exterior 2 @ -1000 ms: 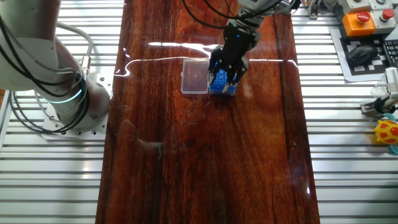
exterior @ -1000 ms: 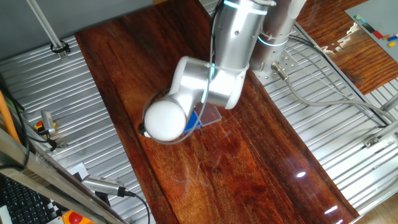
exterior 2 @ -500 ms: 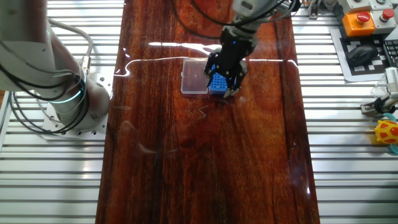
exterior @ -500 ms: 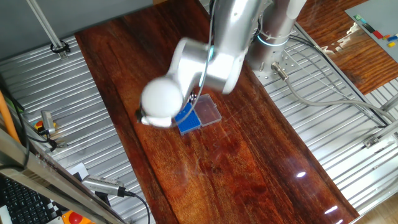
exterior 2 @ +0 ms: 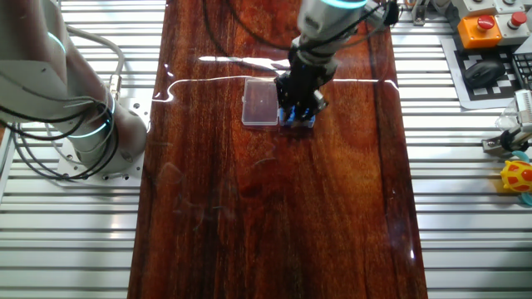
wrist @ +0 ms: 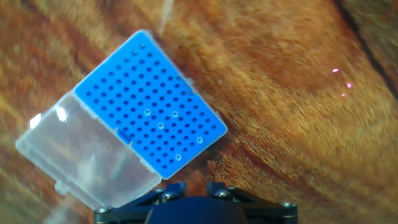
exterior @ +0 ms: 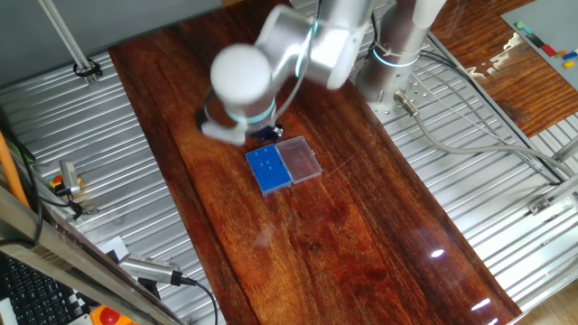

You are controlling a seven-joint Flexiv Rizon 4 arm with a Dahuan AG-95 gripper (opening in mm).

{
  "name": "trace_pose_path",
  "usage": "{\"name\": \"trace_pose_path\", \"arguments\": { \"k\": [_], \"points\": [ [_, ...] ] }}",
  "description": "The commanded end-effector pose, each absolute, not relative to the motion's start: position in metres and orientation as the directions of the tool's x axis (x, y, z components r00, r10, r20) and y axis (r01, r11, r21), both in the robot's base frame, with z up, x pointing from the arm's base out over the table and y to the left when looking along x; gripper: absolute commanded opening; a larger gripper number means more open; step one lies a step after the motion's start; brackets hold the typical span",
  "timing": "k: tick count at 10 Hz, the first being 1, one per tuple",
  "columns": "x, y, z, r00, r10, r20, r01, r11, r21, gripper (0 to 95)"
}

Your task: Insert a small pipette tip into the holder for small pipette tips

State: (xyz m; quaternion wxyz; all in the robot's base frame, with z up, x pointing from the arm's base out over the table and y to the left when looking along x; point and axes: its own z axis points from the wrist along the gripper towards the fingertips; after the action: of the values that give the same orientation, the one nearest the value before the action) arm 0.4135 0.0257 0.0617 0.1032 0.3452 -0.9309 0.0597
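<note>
While the fingers hide their opening, one blue holder carries five tips

Holder beside lid, on table

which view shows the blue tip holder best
The hand view: the blue tip holder is in full view, its hole grid sharp. One fixed view shows it small but unobstructed; in the other fixed view the gripper mostly hides it.

I am holding my fingers up off the blue rack, leaving its top uncovered.
</note>
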Motion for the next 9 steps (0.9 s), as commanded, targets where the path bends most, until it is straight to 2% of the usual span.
{"name": "trace_pose_path", "arguments": {
  "k": [1,6,9],
  "points": [
    [0.415,0.027,0.061,-0.879,-0.459,0.131,-0.465,0.885,-0.024,0.0],
    [0.415,0.025,0.061,-0.89,-0.441,0.117,-0.445,0.895,-0.009,0.0],
    [0.416,-0.01,0.073,-0.879,-0.462,0.118,-0.466,0.885,-0.009,0.0]
  ]
}}
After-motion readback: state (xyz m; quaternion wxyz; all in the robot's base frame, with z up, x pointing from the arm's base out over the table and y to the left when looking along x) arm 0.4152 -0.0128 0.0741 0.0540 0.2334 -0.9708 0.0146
